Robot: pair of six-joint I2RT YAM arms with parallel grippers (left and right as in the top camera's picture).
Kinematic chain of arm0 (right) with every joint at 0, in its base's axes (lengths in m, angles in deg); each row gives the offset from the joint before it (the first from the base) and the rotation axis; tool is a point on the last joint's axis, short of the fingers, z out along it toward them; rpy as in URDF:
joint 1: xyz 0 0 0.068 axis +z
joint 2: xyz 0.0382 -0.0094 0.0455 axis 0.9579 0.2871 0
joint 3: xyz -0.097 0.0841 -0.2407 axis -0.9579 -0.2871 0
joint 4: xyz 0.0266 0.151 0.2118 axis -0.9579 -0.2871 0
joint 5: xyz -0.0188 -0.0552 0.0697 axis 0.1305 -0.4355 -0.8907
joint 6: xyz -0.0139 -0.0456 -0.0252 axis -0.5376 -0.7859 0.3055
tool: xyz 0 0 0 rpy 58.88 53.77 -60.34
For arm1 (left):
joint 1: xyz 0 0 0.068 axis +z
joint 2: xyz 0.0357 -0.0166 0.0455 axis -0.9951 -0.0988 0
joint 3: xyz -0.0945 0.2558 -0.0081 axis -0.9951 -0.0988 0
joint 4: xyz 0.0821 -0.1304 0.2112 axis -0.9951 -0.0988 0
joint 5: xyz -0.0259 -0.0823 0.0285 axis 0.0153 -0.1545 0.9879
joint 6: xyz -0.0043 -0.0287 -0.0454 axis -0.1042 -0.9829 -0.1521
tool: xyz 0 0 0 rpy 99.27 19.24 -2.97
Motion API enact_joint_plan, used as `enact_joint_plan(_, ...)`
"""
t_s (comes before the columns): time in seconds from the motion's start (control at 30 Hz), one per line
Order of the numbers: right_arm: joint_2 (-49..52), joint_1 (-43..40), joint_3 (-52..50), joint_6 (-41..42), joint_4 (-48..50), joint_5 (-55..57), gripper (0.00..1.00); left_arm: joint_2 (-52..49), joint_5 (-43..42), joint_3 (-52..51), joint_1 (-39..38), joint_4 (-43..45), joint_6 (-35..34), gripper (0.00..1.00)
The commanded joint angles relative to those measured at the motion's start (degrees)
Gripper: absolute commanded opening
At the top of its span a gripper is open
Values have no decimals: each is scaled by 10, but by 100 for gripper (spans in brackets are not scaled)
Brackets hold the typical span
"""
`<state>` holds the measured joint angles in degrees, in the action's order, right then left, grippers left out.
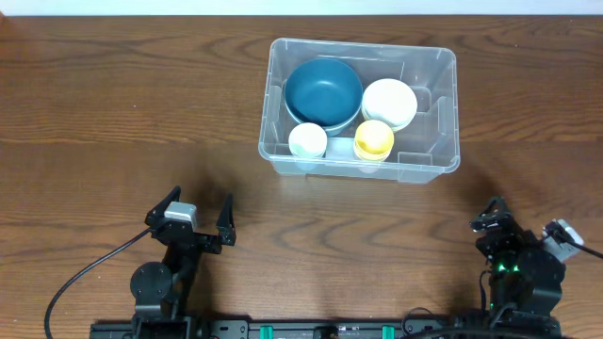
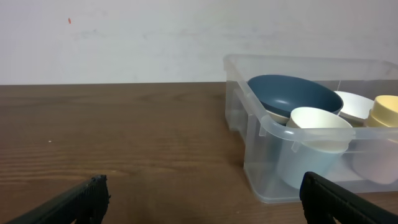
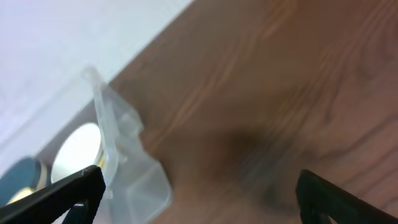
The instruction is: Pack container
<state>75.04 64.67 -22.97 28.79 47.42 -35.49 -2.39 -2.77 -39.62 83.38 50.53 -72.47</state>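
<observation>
While container [image 1: 431,141] stands upright, blue bowl [image 1: 323,89], cups [image 1: 374,138] inside.

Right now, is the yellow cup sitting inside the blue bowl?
No, the yellow cup stands apart from the blue bowl, close to the robot-side wall of the container.

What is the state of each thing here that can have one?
container: upright, open top, partly filled
blue bowl: upright, empty, inside the container
white bowl: upright, inside the container
white cup: upright, inside the container
yellow cup: upright, inside the container
left gripper: open, holds nothing
right gripper: open, holds nothing
</observation>
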Motion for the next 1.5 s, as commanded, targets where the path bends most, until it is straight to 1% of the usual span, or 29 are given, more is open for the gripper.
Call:
enact_joint_plan(0.0, -22, 5, 0, 5, 29, 59, 99, 4, 2, -15, 3, -12, 3, 98)
enact_joint_plan(0.2, -56, 5, 0, -3, 106, 101, 99, 4, 2, -15, 3, -12, 3, 98)
enact_joint_plan(0.27, -66, 5, 0, -39, 129, 100, 99, 4, 2, -15, 3, -12, 3, 98)
enact_joint_plan(0.47, -90, 5, 0, -189, 181, 68, 99, 4, 2, -15, 3, -12, 3, 98)
enact_joint_plan(0.6, -90, 5, 0, -253, 208, 19, 99, 4, 2, -15, 3, -12, 3, 98)
enact_joint_plan(0.73, -90, 5, -8, -261, 259, -6, 99, 4, 2, -15, 3, -12, 3, 98)
enact_joint_plan(0.9, -90, 5, -27, -261, 348, -45, 99, 4, 2, -15, 3, -12, 3, 98)
enact_joint_plan(1.1, -90, 8, -88, -261, 464, -109, 99, 4, 2, -15, 3, -12, 3, 98)
enact_joint_plan(1.47, -90, 46, -178, -261, 539, -108, 99, 4, 2, -15, 3, -12, 3, 98)
